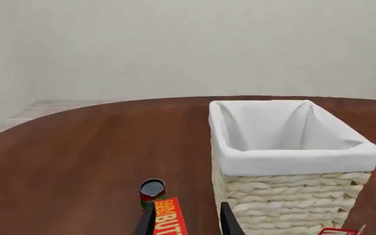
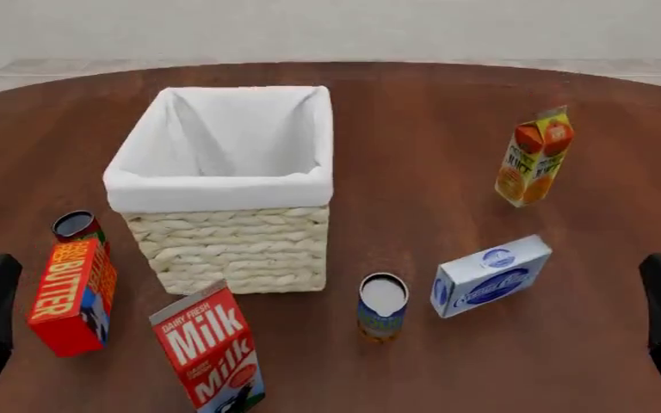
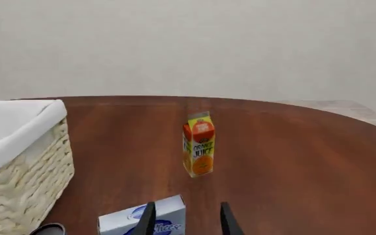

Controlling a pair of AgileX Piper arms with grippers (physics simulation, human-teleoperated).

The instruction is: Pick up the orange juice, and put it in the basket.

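While both arms sit low at the near edge of the tabletop [image 2: 446,112], nothing has been picked up yet, so by my reading this is the very start: the reach for the juice [image 2: 534,157].

The juice stands upright on the far right side, well apart from the basket [image 2: 218,185], which sits left of centre, its white lining showing and nothing visible inside. Between the juice and the right arm lies a blue-and-white box [image 2: 491,276], and just left of that box stands a can [image 2: 382,306] with a pale top.

On the left there's the butter box [image 2: 72,297], a dark-topped can [image 2: 77,227] just behind it, and the milk carton [image 2: 211,357] leaning in front of the basket.

The right pincer [image 3: 185,218] has its fingers spread with a clear gap and nothing between them; the blue-and-white box lies just ahead of it and the juice stands beyond, nearly in line. The left pincer [image 1: 188,220] is also parted and empty, looking past the butter box toward the basket.

The juice is on the right arm's side, so I'd expect that arm to go. It will need to carry over or around the blue-and-white box, then settle its fingers either side of the narrow carton without tipping it.
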